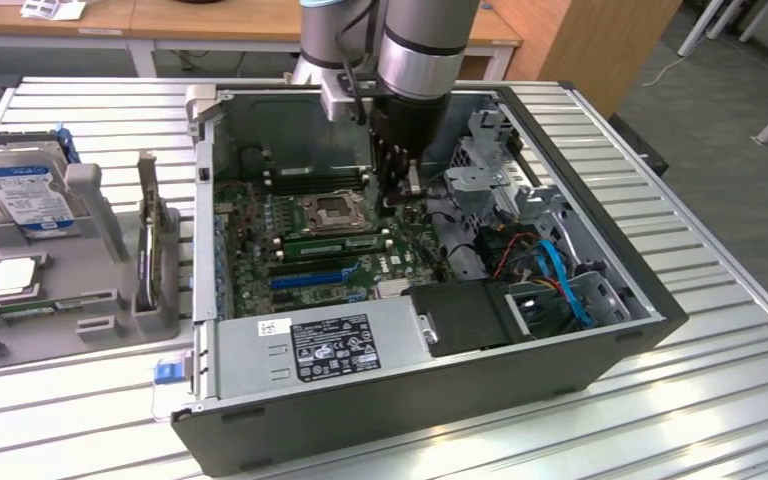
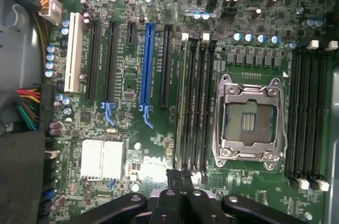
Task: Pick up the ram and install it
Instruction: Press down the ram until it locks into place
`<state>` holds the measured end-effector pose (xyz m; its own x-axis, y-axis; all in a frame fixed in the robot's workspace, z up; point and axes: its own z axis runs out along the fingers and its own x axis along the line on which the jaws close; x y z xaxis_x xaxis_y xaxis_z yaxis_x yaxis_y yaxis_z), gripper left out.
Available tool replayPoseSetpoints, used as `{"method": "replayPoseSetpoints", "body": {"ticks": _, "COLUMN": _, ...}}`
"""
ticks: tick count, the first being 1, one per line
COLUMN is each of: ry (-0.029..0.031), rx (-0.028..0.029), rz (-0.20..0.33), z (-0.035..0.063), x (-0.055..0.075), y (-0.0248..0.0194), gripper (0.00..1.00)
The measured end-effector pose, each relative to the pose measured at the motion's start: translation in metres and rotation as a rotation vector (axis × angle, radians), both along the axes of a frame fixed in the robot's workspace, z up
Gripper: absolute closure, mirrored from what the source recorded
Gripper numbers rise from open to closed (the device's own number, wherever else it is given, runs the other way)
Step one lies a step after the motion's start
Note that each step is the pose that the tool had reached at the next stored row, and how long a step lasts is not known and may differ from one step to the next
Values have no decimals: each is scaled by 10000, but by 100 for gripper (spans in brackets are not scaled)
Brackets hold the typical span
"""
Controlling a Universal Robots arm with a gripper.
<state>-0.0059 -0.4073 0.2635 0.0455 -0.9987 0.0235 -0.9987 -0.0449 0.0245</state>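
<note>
Ram [image 1: 337, 244] sits slotted in the motherboard [image 2: 127, 113] beside the processor socket [image 2: 249, 121]. You see the gripper [image 2: 180, 179] clenched, empty, over one end.

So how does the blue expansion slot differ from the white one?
The blue slot has a blue latch at one end; the white slot shows none. The white slot is outermost in the row, the blue slot between black slots. Both stand empty, parallel.
</note>
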Motion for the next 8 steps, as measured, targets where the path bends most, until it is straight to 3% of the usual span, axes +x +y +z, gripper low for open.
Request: {"method": "replayPoseSetpoints", "body": {"ticks": 8, "ry": 1, "rx": -12, "rz": 0, "z": -146, "x": 0, "y": 0, "gripper": 89}}
